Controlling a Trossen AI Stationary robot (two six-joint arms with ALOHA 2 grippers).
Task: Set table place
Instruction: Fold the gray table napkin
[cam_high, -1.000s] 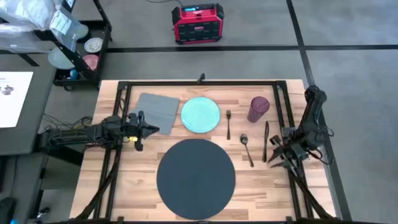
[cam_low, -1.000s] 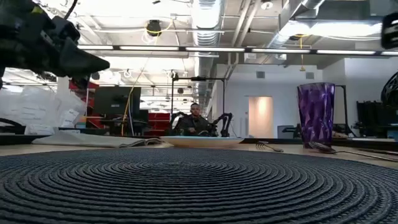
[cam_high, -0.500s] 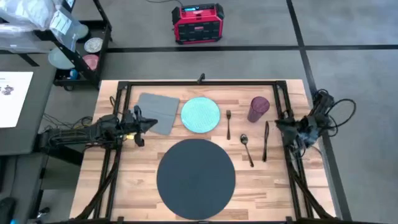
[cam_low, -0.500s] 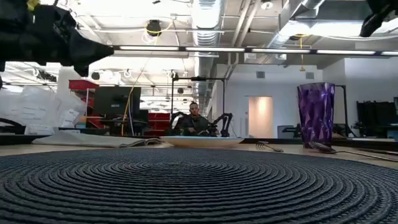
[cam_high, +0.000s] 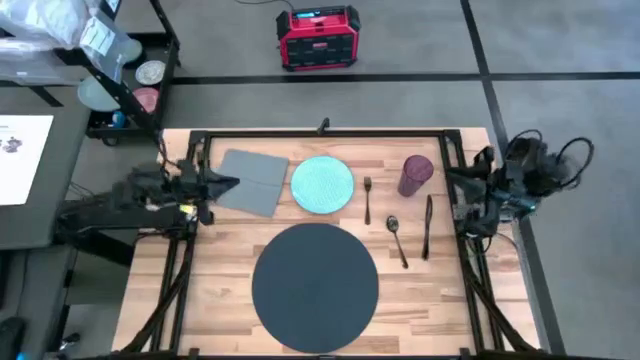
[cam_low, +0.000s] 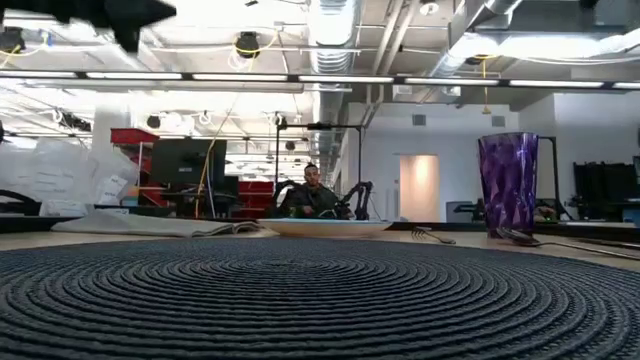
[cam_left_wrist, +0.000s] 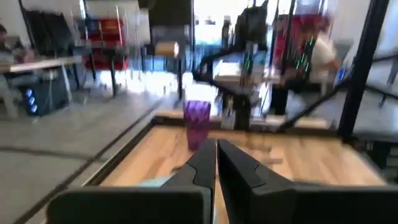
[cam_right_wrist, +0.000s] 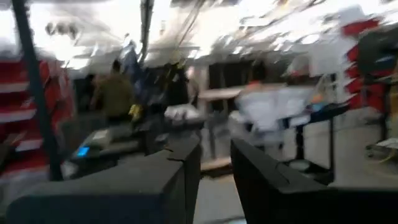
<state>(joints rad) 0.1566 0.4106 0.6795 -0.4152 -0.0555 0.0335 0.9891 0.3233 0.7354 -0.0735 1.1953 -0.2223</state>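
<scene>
The dark grey round mat (cam_high: 315, 287) lies at the table's near middle. Behind it lie the grey napkin (cam_high: 252, 180), the teal plate (cam_high: 322, 185), the fork (cam_high: 367, 198), the spoon (cam_high: 397, 240) and the knife (cam_high: 427, 226); the purple cup (cam_high: 415, 174) stands upright. My left gripper (cam_high: 225, 183) hovers shut, high above the table beside the napkin's left edge, touching nothing; the low view shows it at the picture's top (cam_low: 120, 10). My right gripper (cam_high: 468, 183) is raised at the table's right edge, right of the cup, open and with nothing between its fingers (cam_right_wrist: 216, 168).
A black tube frame (cam_high: 320, 133) runs along the table's far, left and right sides. A dark side desk (cam_high: 30, 190) stands to the left, a cart (cam_high: 125, 85) at the far left, a red box (cam_high: 318, 38) on the floor beyond. A person (cam_low: 313, 195) sits far behind the table.
My left gripper has risen and drawn back toward the table's left and far edges, staying shut. My right gripper has lifted from beside the knife and swung toward the far and right edges, tipping up to level. Nothing on the table has moved.
</scene>
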